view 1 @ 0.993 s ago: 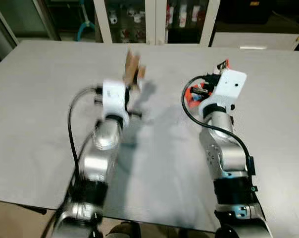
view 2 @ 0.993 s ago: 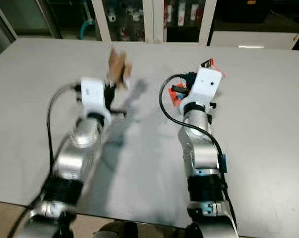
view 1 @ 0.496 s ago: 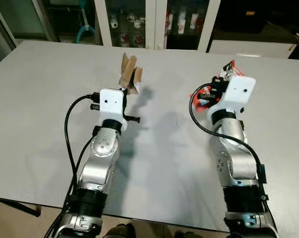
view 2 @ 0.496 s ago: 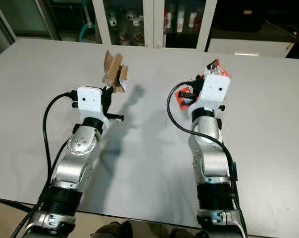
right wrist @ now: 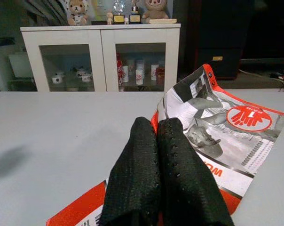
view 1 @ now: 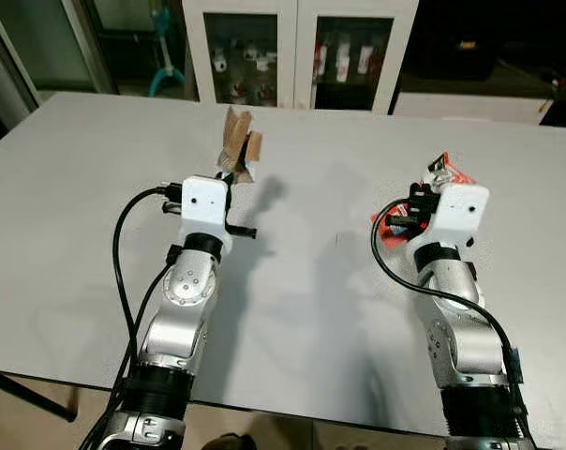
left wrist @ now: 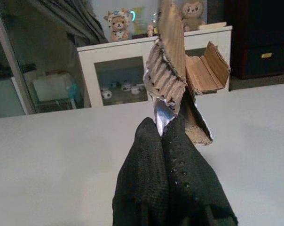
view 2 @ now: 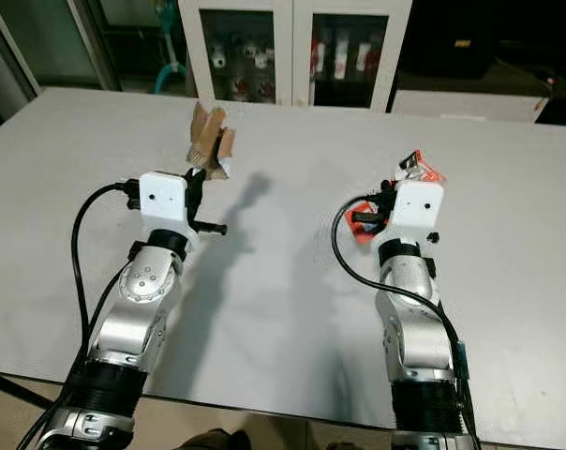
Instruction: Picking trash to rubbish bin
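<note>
My left gripper [left wrist: 163, 129] is shut on a torn piece of brown corrugated cardboard [view 1: 237, 143], held up above the grey table [view 1: 67, 216] at its middle left. In the left wrist view the cardboard [left wrist: 179, 80] sticks up from the pinched black fingers [left wrist: 146, 155]. My right gripper [right wrist: 156, 129] is shut on a red, white and grey printed wrapper [right wrist: 226, 136], held over the table's right side. In the eye views the wrapper [view 2: 416, 169] pokes out past the white wrist block.
Beyond the table's far edge stands a white glass-door cabinet [view 1: 297, 52] with small items inside. Soft toys [right wrist: 78, 7] sit on top of it. A dark cabinet [right wrist: 226, 37] is to its right. Floor shows below the table's near edge.
The camera has pulled back and up, so more cabinet shows. Both arms have drawn back toward me, each holding its piece of trash. The blur has gone.
</note>
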Robot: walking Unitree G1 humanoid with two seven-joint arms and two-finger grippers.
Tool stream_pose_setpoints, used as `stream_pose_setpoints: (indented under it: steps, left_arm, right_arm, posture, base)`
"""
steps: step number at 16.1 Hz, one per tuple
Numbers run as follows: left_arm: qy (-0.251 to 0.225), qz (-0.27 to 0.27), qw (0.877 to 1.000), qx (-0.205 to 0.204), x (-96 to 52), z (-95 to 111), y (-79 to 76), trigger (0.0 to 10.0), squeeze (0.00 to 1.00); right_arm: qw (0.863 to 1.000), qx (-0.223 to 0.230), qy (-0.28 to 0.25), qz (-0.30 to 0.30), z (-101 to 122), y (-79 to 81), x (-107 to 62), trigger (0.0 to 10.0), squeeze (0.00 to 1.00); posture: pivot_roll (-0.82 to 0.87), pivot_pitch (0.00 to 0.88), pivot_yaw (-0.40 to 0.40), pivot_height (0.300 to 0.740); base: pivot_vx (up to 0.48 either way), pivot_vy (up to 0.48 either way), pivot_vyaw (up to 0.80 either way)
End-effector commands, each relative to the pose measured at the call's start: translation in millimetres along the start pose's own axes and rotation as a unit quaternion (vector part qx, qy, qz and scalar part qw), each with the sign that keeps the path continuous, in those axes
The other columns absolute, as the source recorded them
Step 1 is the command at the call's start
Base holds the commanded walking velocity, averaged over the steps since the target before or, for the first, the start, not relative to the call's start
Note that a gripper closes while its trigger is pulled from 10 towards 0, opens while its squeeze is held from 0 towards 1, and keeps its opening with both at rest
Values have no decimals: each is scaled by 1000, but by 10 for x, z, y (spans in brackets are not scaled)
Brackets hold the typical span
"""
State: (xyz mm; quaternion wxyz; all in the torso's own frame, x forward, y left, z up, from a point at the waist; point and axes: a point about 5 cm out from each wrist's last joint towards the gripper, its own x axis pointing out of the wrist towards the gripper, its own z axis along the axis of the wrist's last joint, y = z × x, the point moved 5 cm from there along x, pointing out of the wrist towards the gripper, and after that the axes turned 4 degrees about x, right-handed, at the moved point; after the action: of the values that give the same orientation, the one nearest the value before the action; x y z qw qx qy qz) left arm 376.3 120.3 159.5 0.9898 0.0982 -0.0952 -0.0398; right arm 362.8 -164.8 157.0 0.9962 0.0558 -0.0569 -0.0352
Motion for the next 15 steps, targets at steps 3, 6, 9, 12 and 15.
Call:
stream_pose_setpoints:
  steps: [3, 6, 9, 12, 15]
  left_arm:
    - [14, 13, 1000, 9, -27, -110, 58, 10000, 0]
    - [17, 6, 1000, -2, -68, -140, -16, 10000, 0]
    - [15, 3, 1000, -5, -94, -145, -57, 10000, 0]
    - [14, 4, 1000, -6, -96, -140, -53, 10000, 0]
    - [14, 1, 1000, -5, -108, -140, -52, 10000, 0]
  right_arm:
    - [1000, 12, -3, 0, 23, -16, -8, 10000, 0]
    - [1000, 12, -2, -2, 38, -31, 12, 10000, 0]
    - [1000, 17, 6, 5, -6, 25, -10, 10000, 0]
    - [1000, 22, 12, 8, -39, 60, -19, 10000, 0]
    - [1000, 27, 14, 8, -60, 83, -17, 10000, 0]
  posture:
    - [-49, 0, 21, 740]
    - [-55, 0, 15, 740]
    - [-47, 0, 2, 740]
    - [-47, 0, 2, 740]
    - [-47, 0, 9, 740]
  base:
    - [0, 0, 0]
    - [0, 0, 0]
    - [0, 0, 0]
    - [0, 0, 0]
    - [0, 0, 0]
